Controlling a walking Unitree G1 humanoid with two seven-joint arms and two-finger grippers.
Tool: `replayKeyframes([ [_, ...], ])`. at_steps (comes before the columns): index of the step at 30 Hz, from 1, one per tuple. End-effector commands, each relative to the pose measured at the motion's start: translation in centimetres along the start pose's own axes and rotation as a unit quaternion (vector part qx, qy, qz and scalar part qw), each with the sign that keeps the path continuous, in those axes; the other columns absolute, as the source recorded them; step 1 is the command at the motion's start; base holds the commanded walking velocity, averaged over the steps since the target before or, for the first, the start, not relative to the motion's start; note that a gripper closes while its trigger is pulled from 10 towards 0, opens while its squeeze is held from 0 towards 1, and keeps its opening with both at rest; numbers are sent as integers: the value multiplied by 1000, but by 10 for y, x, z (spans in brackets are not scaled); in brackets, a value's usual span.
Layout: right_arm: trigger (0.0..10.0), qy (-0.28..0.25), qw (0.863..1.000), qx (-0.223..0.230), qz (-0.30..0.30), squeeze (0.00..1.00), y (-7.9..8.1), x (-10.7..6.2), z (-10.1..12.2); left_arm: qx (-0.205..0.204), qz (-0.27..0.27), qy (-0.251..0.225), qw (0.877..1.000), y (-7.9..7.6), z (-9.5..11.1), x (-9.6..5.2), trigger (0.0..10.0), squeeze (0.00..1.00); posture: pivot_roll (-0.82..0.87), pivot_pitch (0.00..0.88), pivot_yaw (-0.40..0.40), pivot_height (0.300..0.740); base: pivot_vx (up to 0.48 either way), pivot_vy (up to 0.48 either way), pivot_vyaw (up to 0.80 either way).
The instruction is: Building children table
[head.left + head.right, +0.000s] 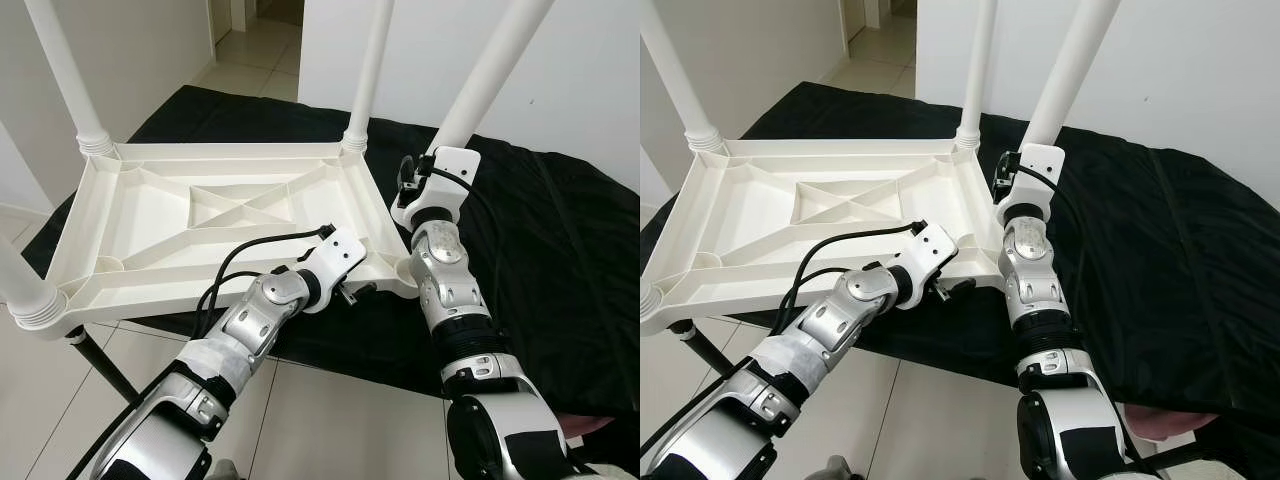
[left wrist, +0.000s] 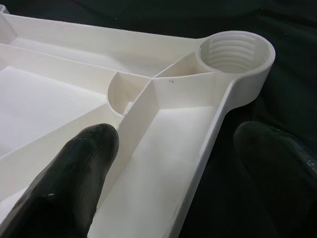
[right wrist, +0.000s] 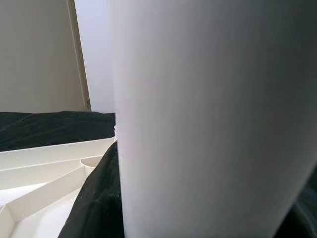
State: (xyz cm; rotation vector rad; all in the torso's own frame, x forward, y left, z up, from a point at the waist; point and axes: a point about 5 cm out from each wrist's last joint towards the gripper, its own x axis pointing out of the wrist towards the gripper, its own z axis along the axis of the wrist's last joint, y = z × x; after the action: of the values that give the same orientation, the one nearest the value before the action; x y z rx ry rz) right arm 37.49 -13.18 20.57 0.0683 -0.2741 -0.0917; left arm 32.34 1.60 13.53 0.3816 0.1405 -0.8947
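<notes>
The white plastic table top (image 1: 150, 215) lies upside down on a black cloth. Three white legs stand screwed into its corners: far left (image 1: 65, 70), far right (image 1: 368, 70) and near left (image 1: 20, 280). The near right threaded socket (image 2: 235, 49) is empty. Just beyond that corner my right gripper (image 1: 415, 175) is shut on the fourth leg (image 1: 490, 65), which tilts up to the right; its lower end is hidden behind the wrist. My left gripper (image 2: 183, 144) is open astride the rim beside the empty socket, one finger (image 2: 74, 173) inside the top and the other outside.
The black cloth (image 1: 560, 230) covers a wide surface stretching right and back. A black support leg (image 1: 100, 365) slants down to the tiled floor (image 1: 300, 420) in front. White walls stand behind, with a doorway (image 1: 250, 40) at the far back.
</notes>
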Motion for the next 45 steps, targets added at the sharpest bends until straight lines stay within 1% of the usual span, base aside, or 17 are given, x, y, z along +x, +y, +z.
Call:
replayKeyframes([
  [1,10000,-11,1000,3,-5,0,-2,3,5,11,-39,25,999,-5,-8,3,10000,0,35,0,-49,740,0,0,0],
  [5,10000,-12,1000,2,-6,0,-2,3,5,10,-35,44,998,-2,-14,3,10000,0,33,0,-46,740,0,0,0],
  [11,10000,-13,1000,3,-7,0,-3,4,6,12,-51,48,997,-3,-17,1,10000,0,32,0,-43,740,0,0,0],
  [12,10000,-14,1000,3,-8,0,-3,5,7,13,-55,48,997,-3,-18,1,4039,0,32,0,-42,740,0,0,0],
  [13,10000,-14,1000,3,-8,0,-3,5,7,13,-55,48,997,-3,-18,1,4039,0,32,0,-42,740,0,0,0],
  [14,10000,-15,1000,4,-9,0,-2,5,8,14,-59,49,997,-3,-19,1,0,0,33,0,-40,740,0,0,0],
  [17,10000,-16,1000,4,-9,0,-2,6,8,18,-62,50,997,-3,-20,0,0,0,33,0,-39,740,0,0,0],
  [19,10000,-17,1000,6,-11,0,-3,5,8,34,-97,47,994,-5,-20,-5,0,0,34,0,-33,740,0,0,0],
  [20,10000,-17,1000,6,-11,0,-3,5,8,34,-97,47,994,-5,-20,-5,0,0,34,0,-33,740,0,0,0],
  [22,10000,-16,1000,6,-13,0,-4,3,7,50,-124,45,990,-5,-21,-10,0,0,34,0,-33,740,0,0,0],
  [26,10000,-15,1000,6,-14,0,-4,3,6,56,-133,42,989,-3,-21,-12,0,0,37,0,-34,740,0,0,0],
  [31,10000,-15,1000,7,-13,0,-3,5,7,95,-166,35,981,6,-26,-26,0,0,40,0,-36,740,0,0,0],
  [35,10000,-12,1000,6,-10,0,-1,5,6,114,-182,52,975,17,-33,-39,0,0,43,0,-40,740,0,0,0],
  [36,10000,-12,1000,6,-10,0,-1,5,6,114,-182,52,975,17,-33,-39,0,0,43,0,-40,740,0,0,0],
  [37,10000,-11,1000,5,-9,0,-1,5,5,122,-195,64,971,21,-38,-47,0,0,43,0,-38,740,0,0,0],
  [38,10000,-10,1000,5,-8,0,-1,5,5,125,-199,70,969,23,-40,-50,0,0,45,0,-37,740,0,0,0],
  [45,10000,-7,1000,4,-7,0,-1,5,4,131,-213,75,965,26,-43,-56,0,0,45,0,-40,740,0,0,0],
])
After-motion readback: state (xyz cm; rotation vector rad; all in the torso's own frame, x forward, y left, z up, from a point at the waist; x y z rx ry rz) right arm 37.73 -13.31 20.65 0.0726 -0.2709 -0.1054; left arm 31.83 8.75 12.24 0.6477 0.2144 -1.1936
